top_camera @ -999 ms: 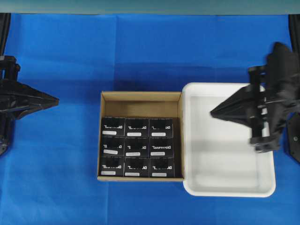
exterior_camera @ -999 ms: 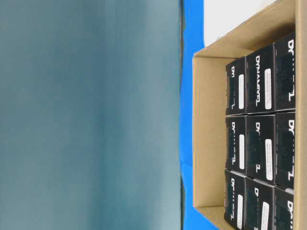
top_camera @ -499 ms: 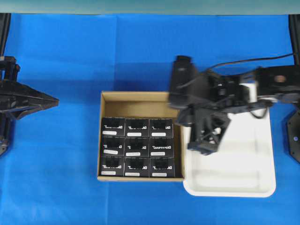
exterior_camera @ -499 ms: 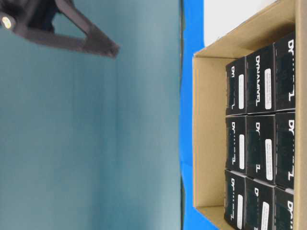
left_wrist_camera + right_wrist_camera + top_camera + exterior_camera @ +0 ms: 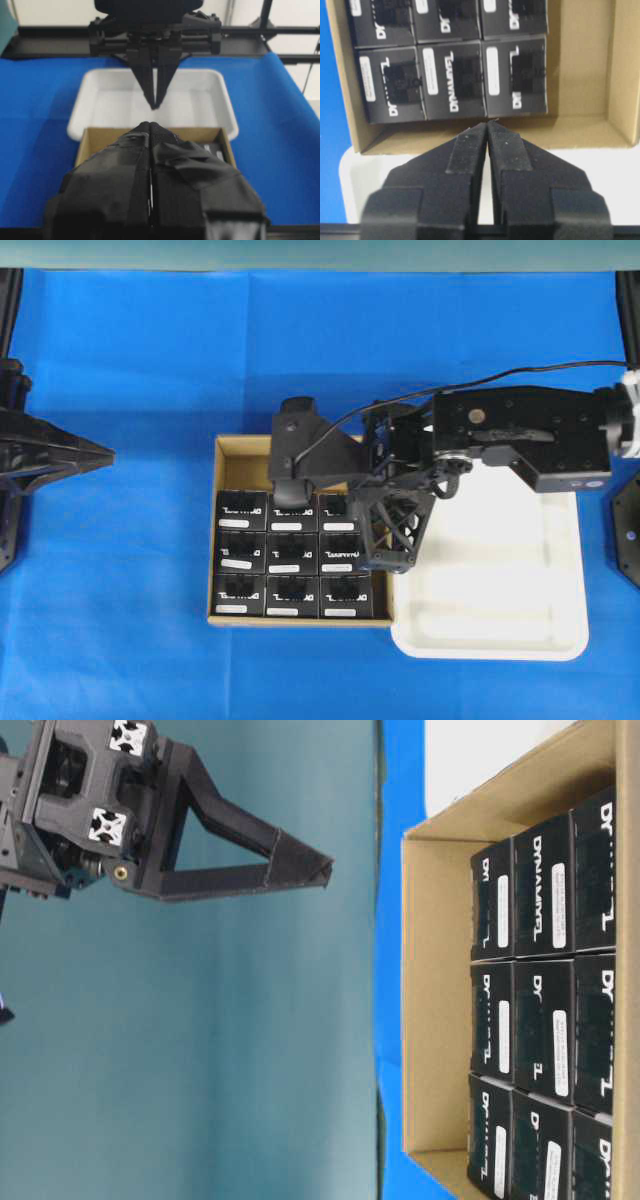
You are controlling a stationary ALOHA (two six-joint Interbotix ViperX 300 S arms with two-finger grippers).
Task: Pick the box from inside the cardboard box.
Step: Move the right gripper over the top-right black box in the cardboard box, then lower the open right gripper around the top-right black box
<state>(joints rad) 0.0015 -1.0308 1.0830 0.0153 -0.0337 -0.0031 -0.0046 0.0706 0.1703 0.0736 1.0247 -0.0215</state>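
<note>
The brown cardboard box [image 5: 212, 540] sits mid-table, packed with several small black boxes [image 5: 241, 552] in a square grid; a bare strip runs along its far side. My right gripper [image 5: 388, 540] hangs well above the carton's right wall, pointing down. In the right wrist view its tips [image 5: 487, 125] touch each other over that wall, just short of the nearest black boxes [image 5: 452, 80], and hold nothing. The table-level view shows it high, fingers [image 5: 270, 845] meeting in a point. My left gripper [image 5: 110, 452] rests at the far left, shut and empty [image 5: 150, 125].
A white plastic tray [image 5: 490, 652] stands against the carton's right side, with nothing in it; the right arm crosses its far-left corner. Blue cloth [image 5: 130, 620] covers the table around both. The left wrist view shows tray [image 5: 110, 100] behind carton [image 5: 100, 137].
The right arm has swung left from over the tray to over the carton's right edge, gripper now pointing down. The left arm and the black boxes have not moved.
</note>
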